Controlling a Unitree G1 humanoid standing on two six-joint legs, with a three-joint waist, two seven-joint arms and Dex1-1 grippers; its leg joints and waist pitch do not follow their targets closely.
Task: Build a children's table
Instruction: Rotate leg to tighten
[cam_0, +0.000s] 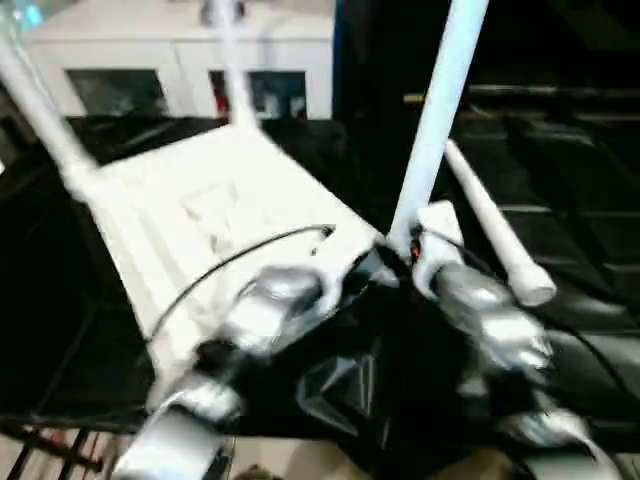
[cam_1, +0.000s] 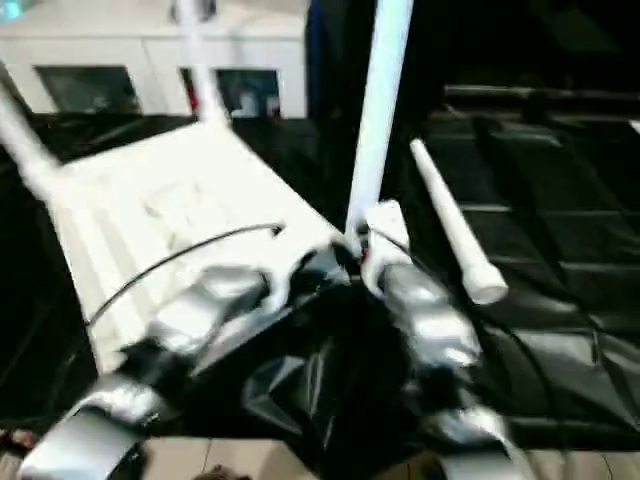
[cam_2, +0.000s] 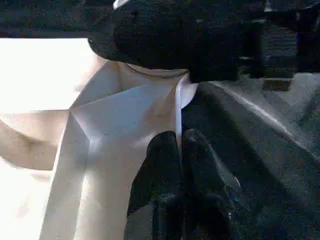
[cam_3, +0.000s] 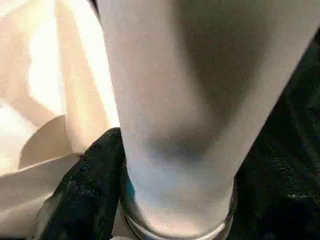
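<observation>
Your white tabletop (cam_0: 215, 215) lies upside down on the black-draped table (cam_0: 580, 250), its ribbed underside facing up, tilted so its far end sits higher in your head views. Three white legs stand up from its corner sockets: one at the far left corner (cam_0: 40, 110), one at the far corner (cam_0: 230, 70), and one at the near right corner (cam_0: 440, 110), which leans slightly to the right as it rises out of frame. A fourth leg (cam_0: 495, 235) lies loose on the black cloth just to the right of that standing leg, its capped end toward you. Your left gripper (cam_2: 181, 145) has its jaws closed on the thin rim of the tabletop near the corner socket. Your right gripper (cam_0: 425, 250) sits at the base of the near right leg; from its wrist camera the leg rises close between the black fingers (cam_3: 85, 195), and the jaws stand apart around the tube, though you cannot tell whether they are pressing on it. White cabinets (cam_0: 180, 60) stand behind the table.
</observation>
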